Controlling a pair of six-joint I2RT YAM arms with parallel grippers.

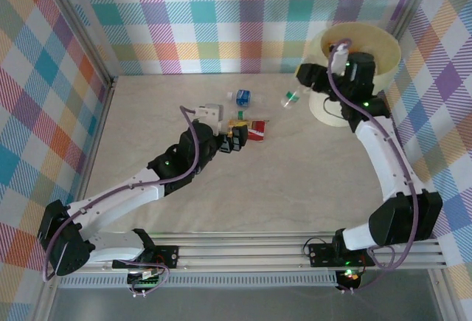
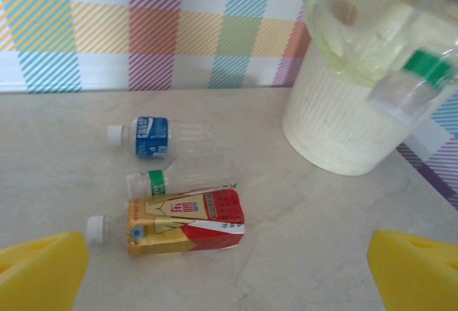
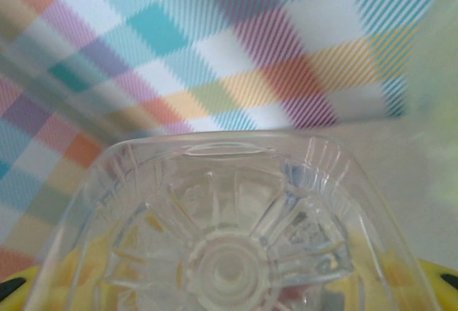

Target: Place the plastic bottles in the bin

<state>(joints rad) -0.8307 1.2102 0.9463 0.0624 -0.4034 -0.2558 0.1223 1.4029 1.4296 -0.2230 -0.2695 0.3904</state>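
Right gripper point(image 1: 304, 85) is clamping a clear green-banded bottle point(image 2: 411, 82) beside the bin point(image 2: 336, 132) rim. Released now, it could clip the rim and fall outside. Left gripper point(image 2: 229, 275), fingers spread, is hovering on the near side of the red-labelled bottle point(image 2: 187, 221).

The pale marbled table point(image 2: 300, 254) carries three bottles on their sides, close together. The blue-label bottle point(image 2: 154, 137) lies farthest, the green-label bottle point(image 2: 172, 180) next, and the red-and-gold bottle point(image 2: 187, 221) nearest. The bin point(image 2: 336, 132) stands upright to their right.
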